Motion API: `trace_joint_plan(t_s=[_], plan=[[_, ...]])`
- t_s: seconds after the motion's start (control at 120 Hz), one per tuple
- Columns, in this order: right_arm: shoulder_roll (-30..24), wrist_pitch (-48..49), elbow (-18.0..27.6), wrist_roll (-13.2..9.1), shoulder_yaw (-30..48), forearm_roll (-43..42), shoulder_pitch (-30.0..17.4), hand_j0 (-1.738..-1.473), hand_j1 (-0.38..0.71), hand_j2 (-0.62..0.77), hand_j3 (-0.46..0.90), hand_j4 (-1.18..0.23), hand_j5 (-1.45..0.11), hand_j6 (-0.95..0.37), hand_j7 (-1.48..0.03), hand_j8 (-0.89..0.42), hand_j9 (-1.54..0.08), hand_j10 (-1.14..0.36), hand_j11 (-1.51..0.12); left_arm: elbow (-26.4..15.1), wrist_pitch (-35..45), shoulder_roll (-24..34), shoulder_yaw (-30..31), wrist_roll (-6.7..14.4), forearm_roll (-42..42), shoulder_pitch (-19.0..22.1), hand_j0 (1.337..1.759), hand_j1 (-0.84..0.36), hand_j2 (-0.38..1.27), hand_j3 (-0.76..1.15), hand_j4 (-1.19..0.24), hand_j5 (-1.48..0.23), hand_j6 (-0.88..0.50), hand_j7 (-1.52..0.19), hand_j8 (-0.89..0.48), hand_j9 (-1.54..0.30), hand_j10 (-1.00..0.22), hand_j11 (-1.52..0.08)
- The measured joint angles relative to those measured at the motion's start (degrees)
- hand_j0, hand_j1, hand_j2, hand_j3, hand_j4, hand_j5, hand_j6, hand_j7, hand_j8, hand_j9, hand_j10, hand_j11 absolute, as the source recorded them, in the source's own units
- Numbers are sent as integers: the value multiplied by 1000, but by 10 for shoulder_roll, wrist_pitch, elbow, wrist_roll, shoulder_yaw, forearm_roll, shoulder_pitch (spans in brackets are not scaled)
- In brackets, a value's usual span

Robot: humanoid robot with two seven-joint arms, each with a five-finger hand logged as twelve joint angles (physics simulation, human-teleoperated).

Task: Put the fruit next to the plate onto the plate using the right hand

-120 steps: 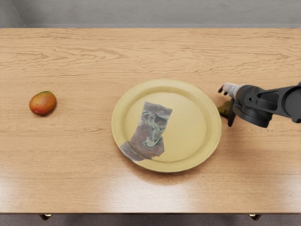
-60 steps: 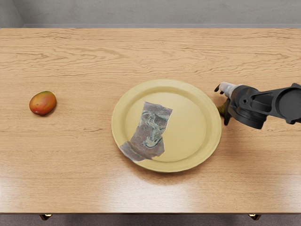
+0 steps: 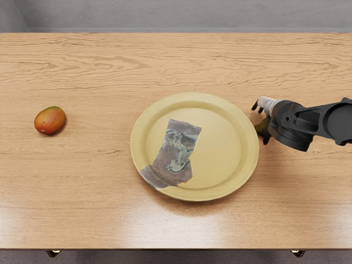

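A small olive-green fruit [image 3: 260, 127] lies on the table just off the right rim of the yellow plate [image 3: 231, 118]. It is mostly hidden under my right hand [image 3: 260, 122], whose arm comes in from the right edge. The dark fingers [image 3: 266, 136] are spread on either side of the fruit, one tip above it and one below, and do not visibly clamp it. The fruit still rests on the table, beside the plate. A grey, crumpled-looking patch [image 3: 175, 151] covers the plate's middle and lower left.
A red-orange mango [image 3: 50, 120] sits alone far to the left on the wooden table [image 3: 165, 60]. The table's front edge runs along the bottom of the view, and its back edge meets a grey wall.
My right hand has shifted a little left and down over the olive fruit, covering more of it. In the last half second it has hardly moved. The fruit and plate stay put.
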Motion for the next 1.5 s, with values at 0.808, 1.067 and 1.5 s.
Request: trace_joint_plan(t_s=[0.808,1.067,1.5], plan=[[-18,5,16,-1,7,2,-9,-1649,273,-52,-3,-566,-781,-411,-780,-325,-775,-487,-799,0,0,0,0,0,0,0,1658,346,0,0,-2,-3,-2,-3,-2,-3,-2,-3],[-50,10,20,2,51,1,-29,-1652,312,211,0,-616,-1006,-488,-856,-413,-798,-479,-1058,0,0,0,0,0,0,0,1658,346,0,0,-2,-3,-2,-3,-2,-3,-2,-3],[-178,280,-73,0,343,104,-103,-1652,291,321,2,-790,-1219,-423,-1101,-284,-1171,-499,-1231,0,0,0,0,0,0,0,1658,346,1,0,-2,-4,-2,-3,-2,-4,-2,-4]])
